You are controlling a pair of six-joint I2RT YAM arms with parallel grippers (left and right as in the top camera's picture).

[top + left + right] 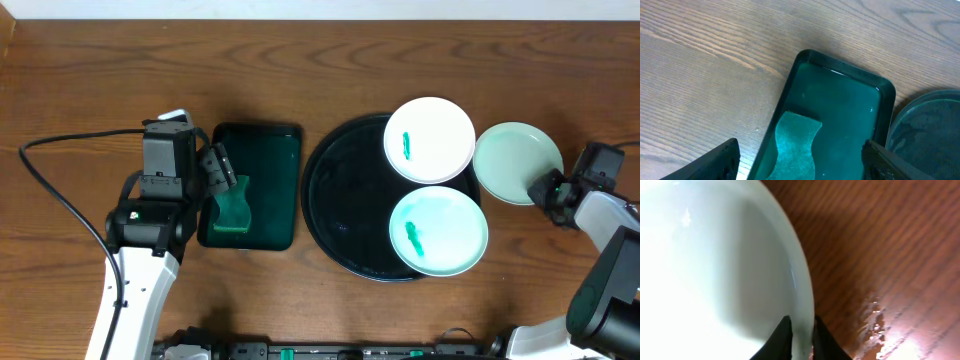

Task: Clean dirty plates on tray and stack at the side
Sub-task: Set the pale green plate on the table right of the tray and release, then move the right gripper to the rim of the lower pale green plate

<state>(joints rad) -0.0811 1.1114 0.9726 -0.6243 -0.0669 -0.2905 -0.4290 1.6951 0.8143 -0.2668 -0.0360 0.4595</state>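
Observation:
Two plates lie on the round black tray [345, 200]: a white one [430, 140] at its top right and a pale mint one [438, 232] at its lower right, each with a green smear. A third plate [515, 160], clean, rests on the table right of the tray. My right gripper [552, 188] is at its right rim. In the right wrist view that gripper [801, 325] is shut on the plate [715, 265], one finger on each side of its edge. My left gripper [225, 180] hangs open over a green sponge [795, 145].
The sponge [233, 208] lies in a dark green rectangular tray [265, 160] left of the black tray. In the left wrist view the black tray's rim [927, 130] sits just right of the green tray [840, 100]. A wet patch [875, 330] shines on the wood beside the clean plate.

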